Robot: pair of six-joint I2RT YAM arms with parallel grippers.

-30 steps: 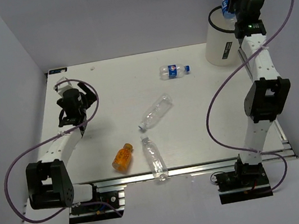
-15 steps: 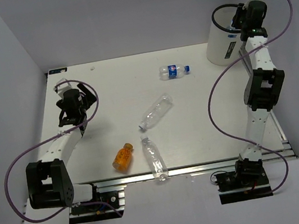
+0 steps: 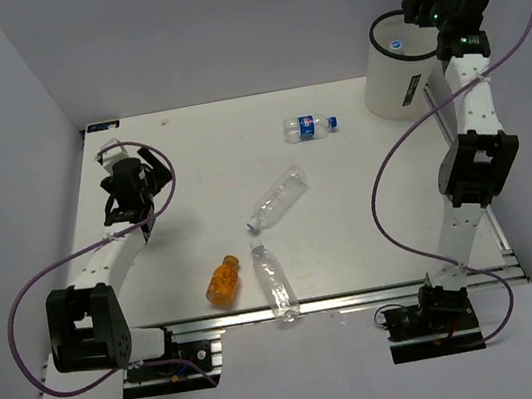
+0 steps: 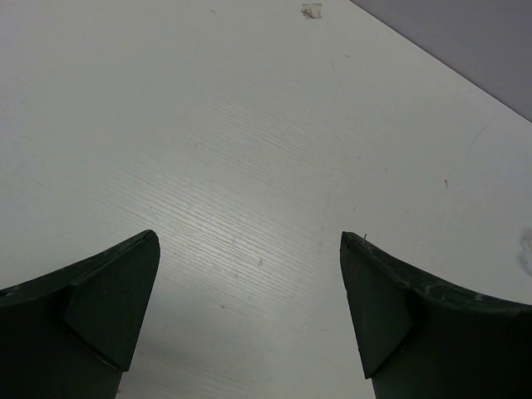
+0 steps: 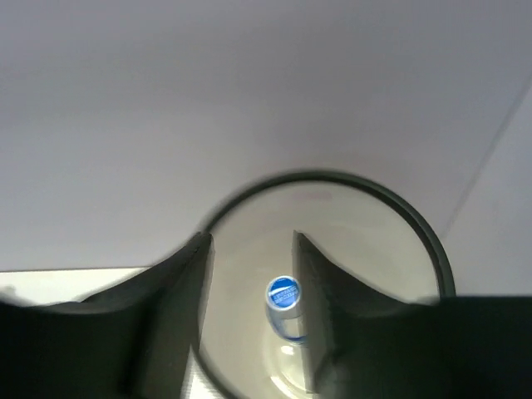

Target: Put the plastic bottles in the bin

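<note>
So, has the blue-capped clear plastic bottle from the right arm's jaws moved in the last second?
Yes, the blue-capped clear plastic bottle dropped from above the rim of the tall white bin to inside it.

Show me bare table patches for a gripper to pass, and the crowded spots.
Bare: the right stretch between the tilted clear bottle, the bin and the right arm; the far strip between the left gripper and the blue-labelled bottle. Crowded: near centre, around the orange bottle and second clear bottle.

The right gripper (image 5: 251, 241) hangs above the bin (image 5: 366, 249), its dark fingers parted at the lower centre of the frame. Between them, deep inside, a blue-capped bottle (image 5: 283, 296) shows cap-up.
</note>
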